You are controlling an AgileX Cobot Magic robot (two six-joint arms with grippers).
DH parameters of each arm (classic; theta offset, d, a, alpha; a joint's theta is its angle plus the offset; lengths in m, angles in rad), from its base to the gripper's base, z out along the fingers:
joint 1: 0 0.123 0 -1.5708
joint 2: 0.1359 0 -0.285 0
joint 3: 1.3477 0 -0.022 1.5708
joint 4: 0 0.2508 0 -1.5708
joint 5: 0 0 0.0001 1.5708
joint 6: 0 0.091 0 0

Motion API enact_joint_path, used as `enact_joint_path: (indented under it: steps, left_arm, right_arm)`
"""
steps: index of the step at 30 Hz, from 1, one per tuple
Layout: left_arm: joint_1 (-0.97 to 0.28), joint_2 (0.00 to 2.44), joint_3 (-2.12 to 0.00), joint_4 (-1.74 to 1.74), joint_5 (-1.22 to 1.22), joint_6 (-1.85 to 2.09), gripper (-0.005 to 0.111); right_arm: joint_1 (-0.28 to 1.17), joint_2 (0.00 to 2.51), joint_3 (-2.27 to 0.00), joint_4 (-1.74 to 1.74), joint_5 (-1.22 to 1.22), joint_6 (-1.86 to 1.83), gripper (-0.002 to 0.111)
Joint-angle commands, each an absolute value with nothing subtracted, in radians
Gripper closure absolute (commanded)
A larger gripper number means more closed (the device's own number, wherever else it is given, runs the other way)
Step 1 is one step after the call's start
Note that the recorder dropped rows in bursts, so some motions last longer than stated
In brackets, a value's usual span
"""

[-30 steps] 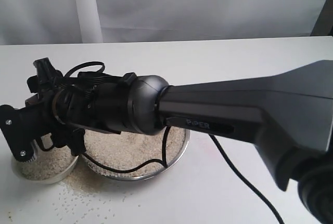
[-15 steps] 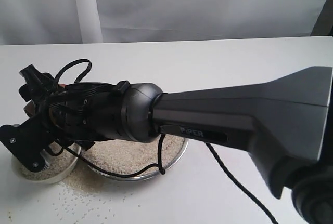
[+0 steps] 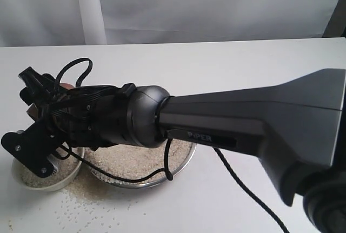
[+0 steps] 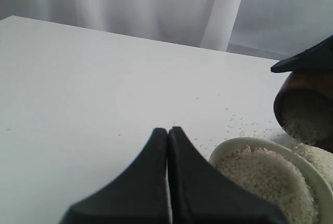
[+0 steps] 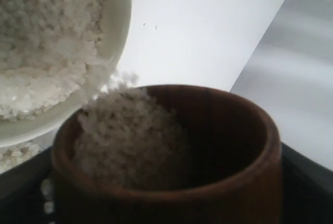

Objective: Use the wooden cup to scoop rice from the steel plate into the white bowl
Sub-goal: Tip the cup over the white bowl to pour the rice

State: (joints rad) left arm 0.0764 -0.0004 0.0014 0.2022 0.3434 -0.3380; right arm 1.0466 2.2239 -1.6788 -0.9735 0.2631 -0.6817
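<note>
My right gripper (image 3: 31,122) reaches across to the far left and is shut on the wooden cup (image 3: 33,112), which shows as only a brown sliver between the black fingers. The cup (image 5: 218,130) is tipped, and rice (image 5: 125,130) spills from its lip into the white bowl (image 5: 120,31). From the left wrist view, the cup (image 4: 304,107) hangs over the bowl's (image 4: 244,143) far side, and the bowl holds a heap of rice (image 4: 265,174). The steel plate (image 3: 181,165) lies right of the bowl, mostly under the arm. My left gripper (image 4: 167,130) is shut and empty, beside the bowl.
Loose grains (image 3: 89,206) are scattered on the white table in front of the bowl and plate. The right arm's black cable (image 3: 243,190) trails across the table to the right. White curtains hang behind the table.
The right gripper has rolled almost in place, tipping the cup over the bowl. Rice now pours out.
</note>
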Motion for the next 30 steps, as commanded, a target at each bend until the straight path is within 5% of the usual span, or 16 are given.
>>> enact_joint_path:
  steps: [1, 30]
  left_arm:
    - [0.07, 0.0, 0.0, 0.196, 0.337, -0.34, 0.107]
    - [0.07, 0.0, 0.0, 0.196, 0.337, -0.34, 0.107]
  right_arm:
    - [1.048, 2.221, -1.689, -1.01, 0.259, -0.686, 0.108]
    - [1.069, 2.221, -1.689, -1.15, 0.273, -0.736, 0.108]
